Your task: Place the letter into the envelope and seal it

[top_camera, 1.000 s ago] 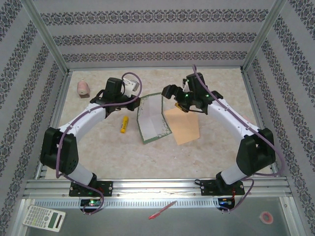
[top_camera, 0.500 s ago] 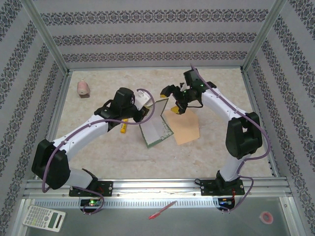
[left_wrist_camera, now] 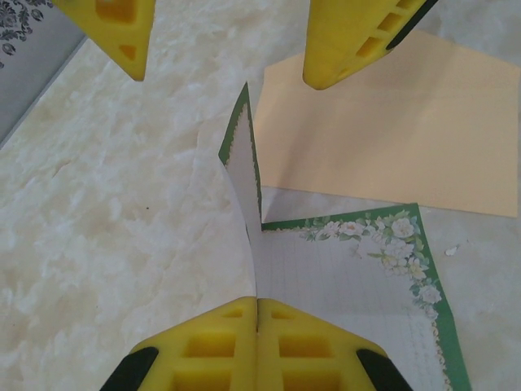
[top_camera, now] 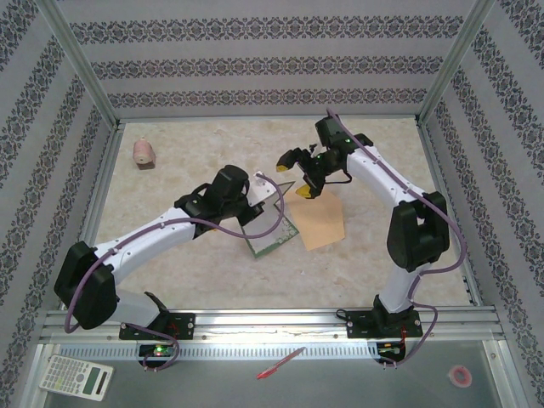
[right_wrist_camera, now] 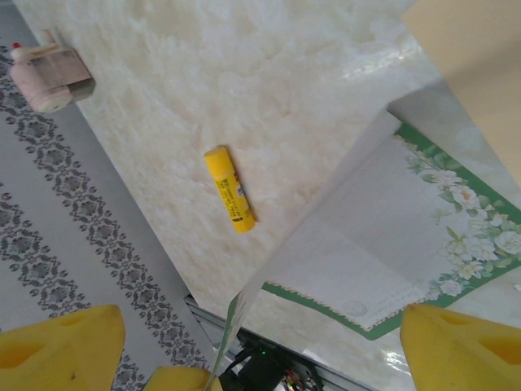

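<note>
The letter point(top_camera: 274, 229) is bent along a crease. Its green-bordered half point(left_wrist_camera: 358, 285) lies flat on the table and the other half point(left_wrist_camera: 242, 183) stands upright. My left gripper point(left_wrist_camera: 257, 314) is shut on the upright half's edge; from above it point(top_camera: 255, 198) hovers over the letter's left side. The tan envelope point(top_camera: 320, 223) lies flat just right of the letter, its near edge point(left_wrist_camera: 391, 138) touching the letter. My right gripper point(top_camera: 295, 178) hangs open above the letter's far end, with the raised sheet point(right_wrist_camera: 326, 236) between its wide-apart fingers point(right_wrist_camera: 460, 350).
A yellow glue stick point(right_wrist_camera: 229, 189) lies on the marble table left of the letter. A pink roll-like object point(top_camera: 143, 154) stands at the far left. Patterned walls point(top_camera: 272, 59) and a metal frame enclose the table. A calculator point(top_camera: 76, 376) and red pen point(top_camera: 280, 363) lie beyond the front rail.
My left gripper has carried the letter's raised half rightward and nearer, over the flat half. The right arm drew its elbow in while its open gripper stayed by the letter's far end.
</note>
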